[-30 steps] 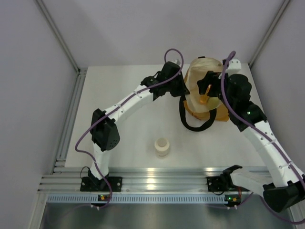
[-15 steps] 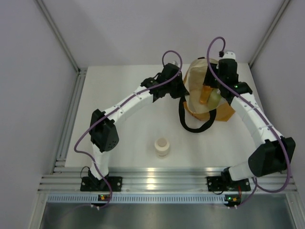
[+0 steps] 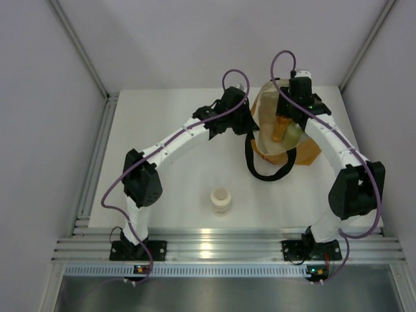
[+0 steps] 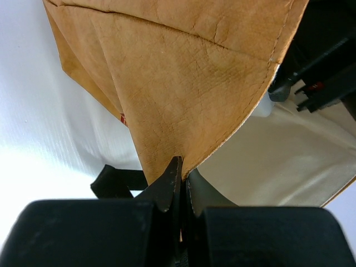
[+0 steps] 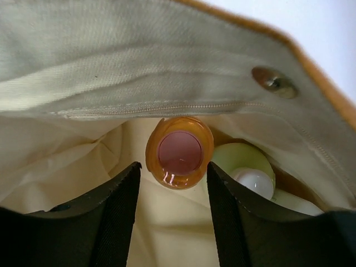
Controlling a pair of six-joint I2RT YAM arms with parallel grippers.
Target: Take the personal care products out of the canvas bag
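Observation:
The canvas bag [image 3: 305, 155] stands at the back right of the table with its mouth held wide. My left gripper [image 4: 182, 167] is shut on the bag's tan rim [image 4: 183, 72], beside the cream lining [image 4: 278, 161]. My right gripper [image 5: 173, 165] points down into the bag, open, one finger on each side of the orange bottle with the pink cap [image 5: 179, 152]. Next to that bottle stands the pale yellow-green bottle with a white cap [image 5: 250, 172]. From above, the orange bottle [image 3: 279, 130] shows inside the mouth. A cream round jar [image 3: 221, 199] stands on the table in front.
The bag's black loop handle [image 3: 260, 162] lies on the table toward the front. A metal snap [image 5: 272, 80] sits on the lining above the bottles. A whitish shape [image 5: 295, 203] shows low in the bag's right corner. White walls enclose the table.
My right arm has swung in over the bag and its gripper has gone down into the mouth, with its jaws narrowing around the orange bottle. The left gripper and the jar have not moved.

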